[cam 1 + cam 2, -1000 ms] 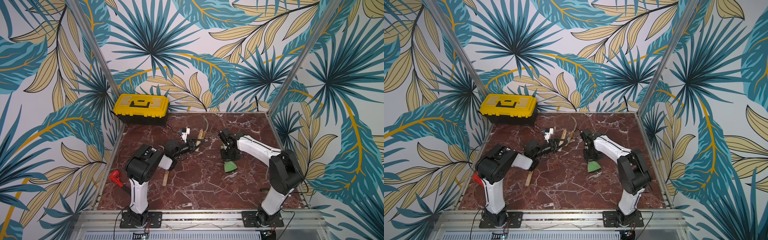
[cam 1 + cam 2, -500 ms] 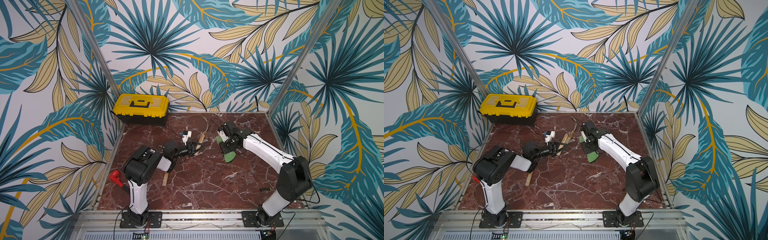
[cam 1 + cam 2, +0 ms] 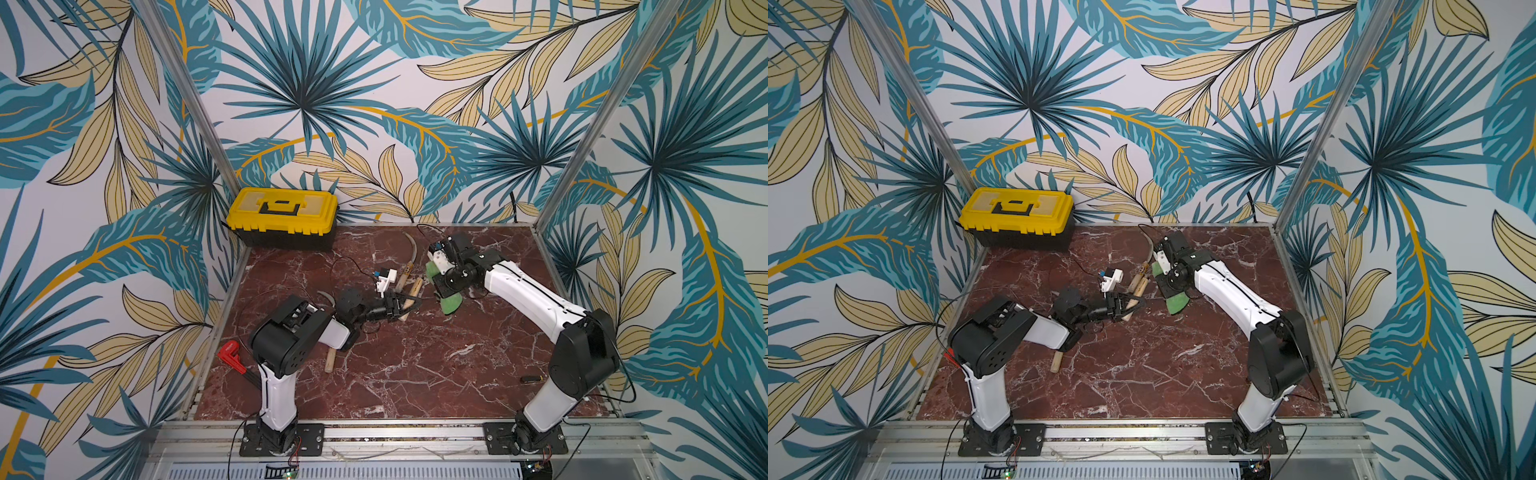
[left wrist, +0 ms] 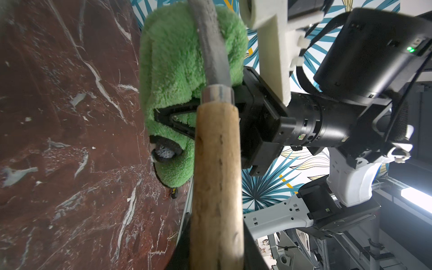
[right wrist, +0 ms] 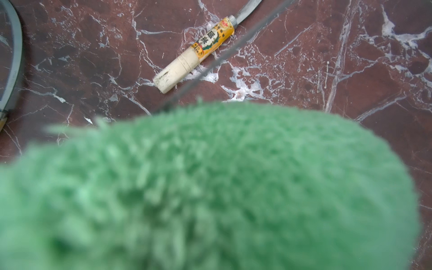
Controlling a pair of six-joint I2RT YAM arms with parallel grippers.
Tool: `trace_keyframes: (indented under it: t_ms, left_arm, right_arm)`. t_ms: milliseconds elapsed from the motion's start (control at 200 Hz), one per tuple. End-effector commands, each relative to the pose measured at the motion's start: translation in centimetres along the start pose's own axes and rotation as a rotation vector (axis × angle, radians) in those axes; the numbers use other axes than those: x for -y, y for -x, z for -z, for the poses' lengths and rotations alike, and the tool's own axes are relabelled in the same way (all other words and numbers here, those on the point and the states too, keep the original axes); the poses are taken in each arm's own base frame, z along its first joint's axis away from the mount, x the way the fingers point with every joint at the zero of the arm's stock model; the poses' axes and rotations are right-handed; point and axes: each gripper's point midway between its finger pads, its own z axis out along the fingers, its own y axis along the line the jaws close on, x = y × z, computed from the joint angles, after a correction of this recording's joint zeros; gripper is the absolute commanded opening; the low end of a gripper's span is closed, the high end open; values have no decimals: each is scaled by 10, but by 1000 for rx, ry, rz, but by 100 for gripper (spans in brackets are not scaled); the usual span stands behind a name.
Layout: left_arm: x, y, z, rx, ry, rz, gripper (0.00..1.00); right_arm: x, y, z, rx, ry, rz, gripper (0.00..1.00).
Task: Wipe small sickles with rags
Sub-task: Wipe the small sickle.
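yellow toolbox (image 3: 282, 216): taken as landmark, at the far left.
spare sickle (image 3: 330, 362): lay well in front of the toolbox, partly under the left arm (image 3: 291, 332), untouched.
left gripper (image 3: 399, 306): clenched on the held sickle (image 4: 215, 152) by its wooden handle, in front and to the right of the toolbox.
rag (image 4: 173, 58): further right of the toolbox, bunched against the blade (image 4: 212, 46) just past the ferrule (image 4: 217, 93).
right gripper (image 4: 168, 121): clamped on the rag.
advice: in my judgement, you needed to hold the handle rigid and draw the rag from ferrule to tip, pressing on the flat; the edge could snag the pile.
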Motion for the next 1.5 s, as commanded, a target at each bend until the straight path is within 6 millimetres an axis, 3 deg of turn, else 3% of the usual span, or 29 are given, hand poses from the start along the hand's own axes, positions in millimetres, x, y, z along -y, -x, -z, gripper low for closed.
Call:
trace_keyframes:
  t_ms: [0, 361, 691, 931, 1297, 1497]
  left_arm:
    - [9, 0, -5, -5, -33, -39, 0]
    - [13, -8, -7, -22, -39, -35, 0]
    - [18, -14, -5, -35, -45, -38, 0]
    - [19, -9, -10, -35, -53, -35, 0]
    - [21, 7, -25, -33, -82, -38, 0]
    - [25, 14, -31, -34, -100, -42, 0]
  right_arm:
    - [-1, 6, -1, -1, 13, 15, 7]
    - [24, 25, 3, 56, 56, -106, 8]
    - [41, 47, -6, 59, 84, -128, 8]
    - [14, 59, 7, 117, 240, -91, 7]
    - [-30, 50, 31, 141, 346, -24, 7]
    - [-36, 49, 39, 146, 341, 8, 7]
